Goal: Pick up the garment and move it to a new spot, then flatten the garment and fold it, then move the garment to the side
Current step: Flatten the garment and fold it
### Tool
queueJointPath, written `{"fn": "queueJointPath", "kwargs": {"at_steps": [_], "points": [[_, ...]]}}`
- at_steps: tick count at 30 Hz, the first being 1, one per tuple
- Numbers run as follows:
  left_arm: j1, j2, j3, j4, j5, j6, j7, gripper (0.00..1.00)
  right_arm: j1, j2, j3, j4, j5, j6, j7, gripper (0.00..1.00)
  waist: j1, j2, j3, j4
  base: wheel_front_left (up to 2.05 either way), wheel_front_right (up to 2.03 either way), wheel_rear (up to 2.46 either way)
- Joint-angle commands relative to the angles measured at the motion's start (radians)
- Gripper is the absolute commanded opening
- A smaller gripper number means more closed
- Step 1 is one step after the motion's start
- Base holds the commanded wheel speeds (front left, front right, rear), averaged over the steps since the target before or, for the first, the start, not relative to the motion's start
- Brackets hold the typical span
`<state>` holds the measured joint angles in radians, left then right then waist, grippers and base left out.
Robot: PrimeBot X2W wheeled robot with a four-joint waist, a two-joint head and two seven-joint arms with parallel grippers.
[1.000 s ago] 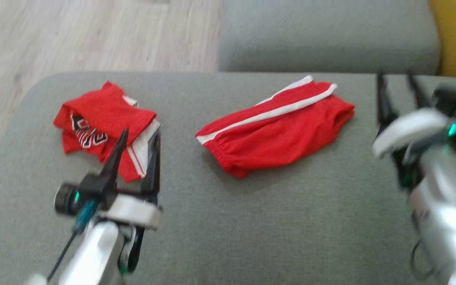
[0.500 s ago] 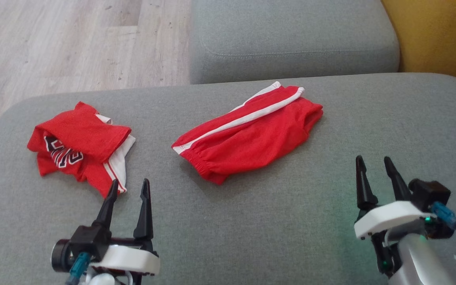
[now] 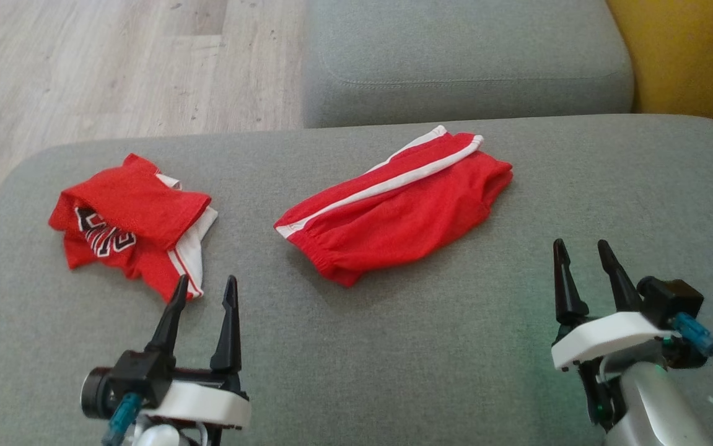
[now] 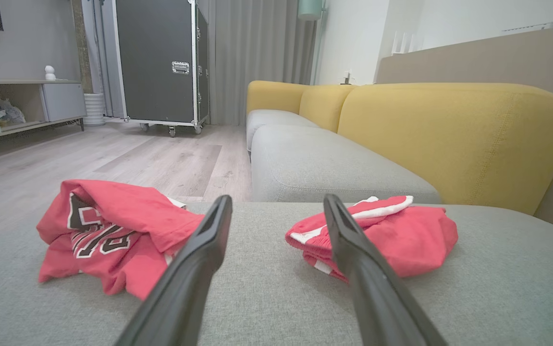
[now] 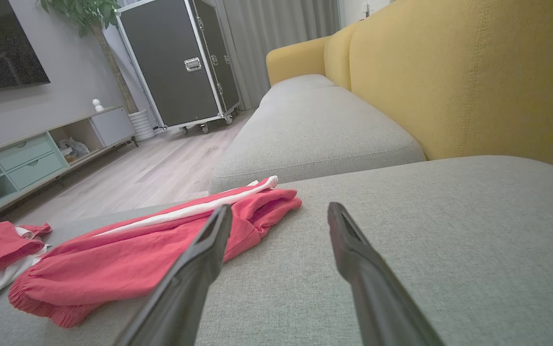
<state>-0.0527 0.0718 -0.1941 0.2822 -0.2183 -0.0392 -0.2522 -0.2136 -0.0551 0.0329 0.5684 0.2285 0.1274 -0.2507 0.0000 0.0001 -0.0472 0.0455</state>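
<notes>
While both arms are held low over a grey sofa cushion [image 3: 393, 359], the left gripper [image 3: 206, 282] and the right gripper [image 3: 580, 244] each stand with two dark fingers spread apart and nothing between them. A red jersey [image 3: 130, 217] with black-and-white lettering lies bunched just ahead of the left gripper and slightly to its left, its white-trimmed hem close to the tip of that gripper's left finger. In the left wrist view the cloth runs behind that finger, and whether the two touch cannot be told.

A pair of red shorts [image 3: 393, 214] with a white side stripe lies ahead of the left gripper and to its right, farther forward than either gripper, with its gathered elastic edge turned toward the left gripper. From the right gripper the shorts lie ahead and to the left, clear of its fingers, and bare grey fabric stretches straight ahead of it.

Beyond both garments sits a second grey seat cushion [image 3: 468, 56]. A yellow backrest [image 3: 691, 56] rises ahead of the right gripper and to its right. Pale wooden floor [image 3: 114, 68] shows ahead of the left gripper and to its left, and a black wheeled case [image 4: 161, 57] stands far ahead across the room.
</notes>
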Motion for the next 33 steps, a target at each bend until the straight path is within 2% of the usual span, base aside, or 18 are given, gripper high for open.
{"fn": "queueJointPath", "kwargs": {"at_steps": [1,6,15,19,23,26,33], "points": [[-0.039,-0.004,0.039,-0.03,0.012,-0.007,-0.01,1.0,-0.048,0.005,0.022,-0.03,-0.011,0.003,-0.011,1.0,0.0,-0.0001,0.006,0.008,0.0,0.0,0.0],[-0.05,-0.013,0.04,-0.029,0.025,-0.021,-0.01,1.0,-0.084,0.005,0.006,-0.002,-0.054,0.003,-0.006,1.0,0.0,-0.0001,0.046,0.037,0.0,0.0,0.0],[-0.12,-0.019,0.018,-0.026,0.037,-0.039,-0.01,1.0,-0.255,0.005,-0.094,0.085,-0.155,0.003,0.04,1.0,0.0,-0.0001,0.155,0.104,0.0,0.0,0.0],[-0.148,-0.021,0.008,-0.019,0.039,-0.044,-0.01,1.0,-0.346,0.005,-0.178,0.17,-0.187,0.003,0.052,1.0,0.0,-0.0001,0.184,0.137,0.0,0.0,0.0],[-0.172,-0.021,-0.011,-0.019,0.032,-0.047,-0.01,1.0,-0.434,0.005,-0.285,0.245,-0.286,0.003,0.064,1.0,0.0,-0.0001,0.21,0.169,0.0,0.0,0.0],[-0.196,-0.021,-0.034,-0.021,0.02,-0.045,-0.01,1.0,-0.516,-0.013,-0.41,0.305,-0.395,0.003,0.107,1.0,0.0,-0.0001,0.24,0.201,0.0,0.0,0.0],[-0.23,-0.021,-0.076,-0.023,-0.004,-0.035,-0.01,1.0,-0.637,-0.052,-0.558,0.415,-0.512,0.003,0.194,1.0,0.0,-0.0001,0.304,0.248,0.0,0.0,0.0]]}}
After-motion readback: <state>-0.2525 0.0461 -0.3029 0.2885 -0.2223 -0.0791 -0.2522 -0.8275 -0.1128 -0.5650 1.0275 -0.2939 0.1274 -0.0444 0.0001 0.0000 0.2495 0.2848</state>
